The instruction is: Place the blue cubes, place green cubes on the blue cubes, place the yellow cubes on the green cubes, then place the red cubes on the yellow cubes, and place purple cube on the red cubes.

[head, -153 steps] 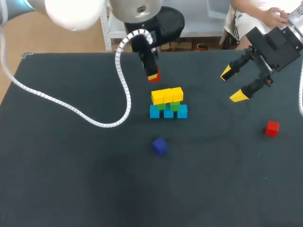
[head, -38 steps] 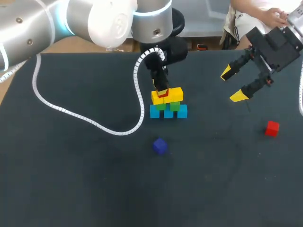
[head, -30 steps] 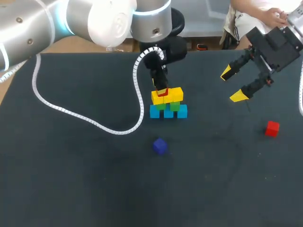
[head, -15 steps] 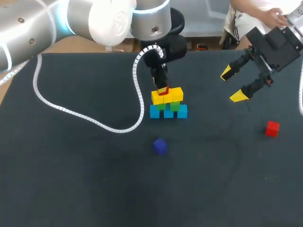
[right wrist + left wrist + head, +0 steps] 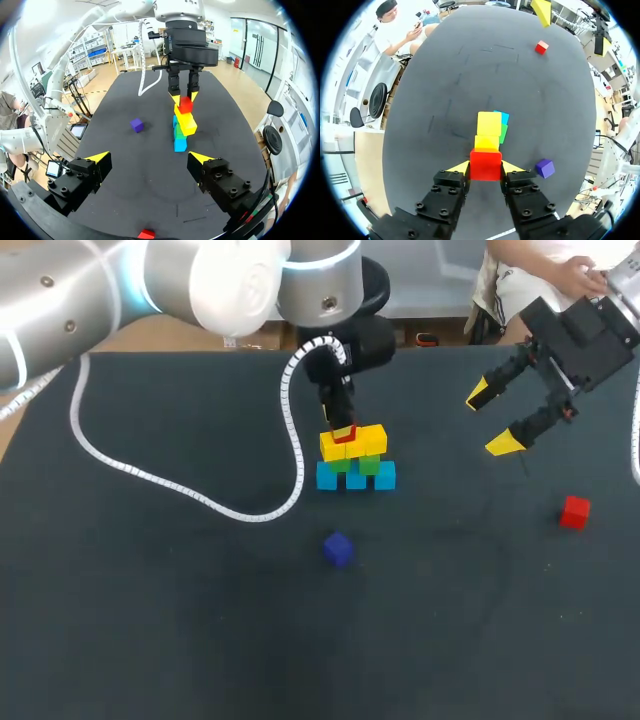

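A small stack stands mid-table: blue cubes (image 5: pixel 356 478) at the base, green cubes (image 5: pixel 357 464) on them, yellow cubes (image 5: pixel 354 443) on top. My left gripper (image 5: pixel 343 430) is shut on a red cube (image 5: pixel 342 436) directly over the left part of the yellow row; I cannot tell whether they touch. From the left wrist, the red cube (image 5: pixel 485 164) fills the gap between the fingers, with the yellow cubes (image 5: pixel 489 125) just beyond. A second red cube (image 5: pixel 574 512) lies at the right. A purple cube (image 5: pixel 338 549) lies in front of the stack. My right gripper (image 5: pixel 492 420) hangs open, high at the right.
The left arm's white cable (image 5: pixel 190 495) loops across the left half of the dark table (image 5: pixel 150 620). From the right wrist, the stack (image 5: pixel 181 131) and the left gripper (image 5: pixel 183 95) stand ahead, the purple cube (image 5: pixel 136 125) beside them, and the loose red cube (image 5: pixel 146 234) at the bottom edge of the view.
Since the oldest frame my left gripper brought the red cube from behind the stack to the yellow cubes. In the last second it has hardly moved. The right arm is still.
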Tool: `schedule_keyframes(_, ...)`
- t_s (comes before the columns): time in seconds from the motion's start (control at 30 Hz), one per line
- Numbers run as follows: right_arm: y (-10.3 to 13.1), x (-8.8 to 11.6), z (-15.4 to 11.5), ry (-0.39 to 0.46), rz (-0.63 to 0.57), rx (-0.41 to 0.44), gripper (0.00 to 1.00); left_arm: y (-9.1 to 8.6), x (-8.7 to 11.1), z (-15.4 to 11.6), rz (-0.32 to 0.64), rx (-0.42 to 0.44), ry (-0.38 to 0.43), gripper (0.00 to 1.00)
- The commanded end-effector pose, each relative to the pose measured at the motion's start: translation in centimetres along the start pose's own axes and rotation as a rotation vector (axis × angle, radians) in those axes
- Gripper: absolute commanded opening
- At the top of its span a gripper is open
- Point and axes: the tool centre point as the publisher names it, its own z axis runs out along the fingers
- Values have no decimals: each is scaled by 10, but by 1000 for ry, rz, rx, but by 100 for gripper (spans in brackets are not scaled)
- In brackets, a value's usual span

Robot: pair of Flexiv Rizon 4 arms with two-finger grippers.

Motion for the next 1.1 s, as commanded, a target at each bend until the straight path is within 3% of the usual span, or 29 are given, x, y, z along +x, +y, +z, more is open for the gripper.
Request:
schedule_keyframes(0.03, 0, 0, 0, -1, -1, 0, 100, 4, -5, -1, 4, 6, 7, 0)
schedule_keyframes(0.77, 0, 0, 0, -1, -1, 0, 100, 1, -2, -1, -4, 11, 15, 0)
schedule_keyframes(0.97, 0, 0, 0, -1, -1, 0, 100, 2, -3, 0, -4, 12, 14, 14)
schedule_keyframes(1.1, 0, 0, 0, -1, -1, 0, 100, 2, -4, 0, -5, 13, 15, 33)
